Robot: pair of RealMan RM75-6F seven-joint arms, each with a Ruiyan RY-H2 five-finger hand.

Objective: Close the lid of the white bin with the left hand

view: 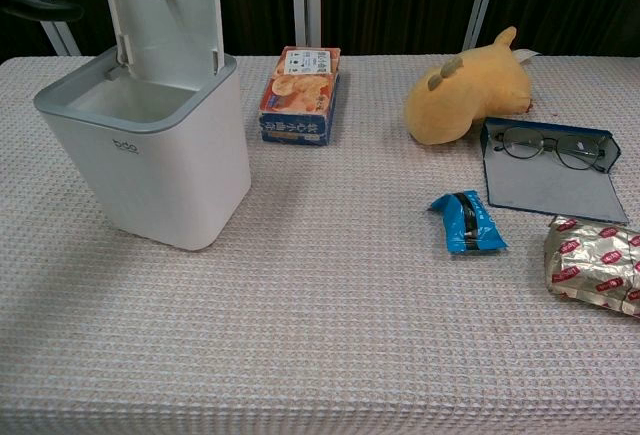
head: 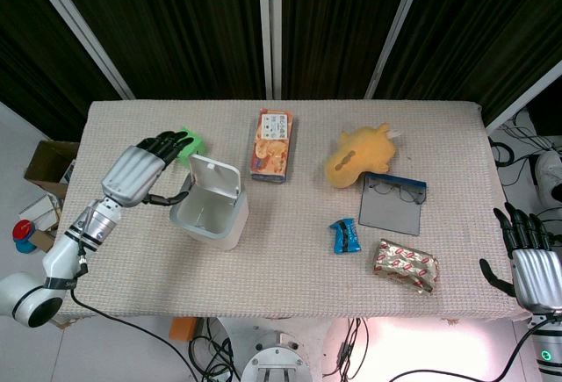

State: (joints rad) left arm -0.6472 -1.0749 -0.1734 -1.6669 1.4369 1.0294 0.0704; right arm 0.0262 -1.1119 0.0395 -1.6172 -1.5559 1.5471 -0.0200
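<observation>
The white bin (head: 211, 220) (view: 150, 160) stands on the left part of the table, its lid (head: 216, 176) (view: 165, 15) swung up and upright at the back. My left hand (head: 147, 169) hovers just left of the bin, behind the lid's level, fingers spread and holding nothing; only a dark fingertip (view: 35, 3) of it shows in the chest view's top left. My right hand (head: 529, 255) stays off the table's right front corner, fingers apart and empty.
A green object (head: 192, 147) lies behind the left hand. A snack box (head: 273, 144), a yellow plush toy (head: 358, 154), a glasses case with glasses (head: 392, 204), a blue packet (head: 345, 235) and a red-and-silver packet (head: 407, 264) lie to the bin's right.
</observation>
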